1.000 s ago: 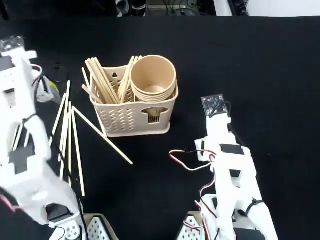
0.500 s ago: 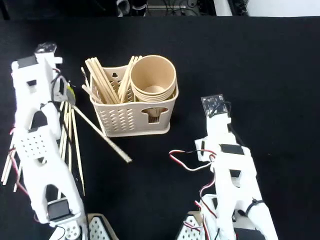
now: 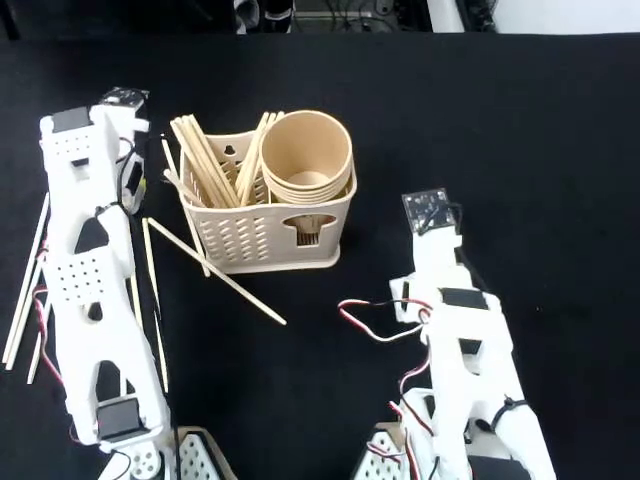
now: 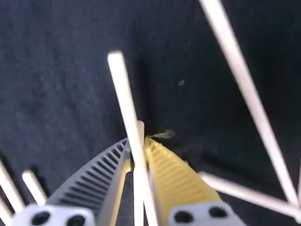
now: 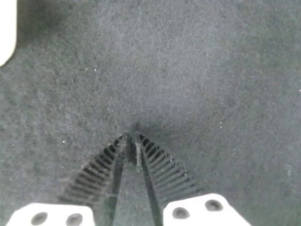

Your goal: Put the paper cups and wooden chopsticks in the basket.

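Task part done: paper cups [image 3: 306, 150] nested in the basket [image 3: 265, 240], bundled chopsticks [image 3: 205, 165] alongside.
Outstanding: loose chopsticks [image 3: 215, 272] on the counter [image 3: 500, 120] beside the basket; left tool [image 4: 138, 140] clamped on two chopsticks; right tool [image 5: 131, 143] pressed together, empty.

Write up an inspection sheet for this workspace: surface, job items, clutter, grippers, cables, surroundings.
Surface: black cloth, flat, no spills seen.
Job's things: paper cups stacked in the basket next to a chopstick bundle; loose chopsticks lie on the cloth beside and in front of the basket.
Clutter: nothing seen.
Grippers: left gripper shut on two chopsticks; right gripper shut, empty, over bare cloth.
Cables: red and white wires loop off the right arm.
Surroundings: dark equipment beyond the cloth's far edge.
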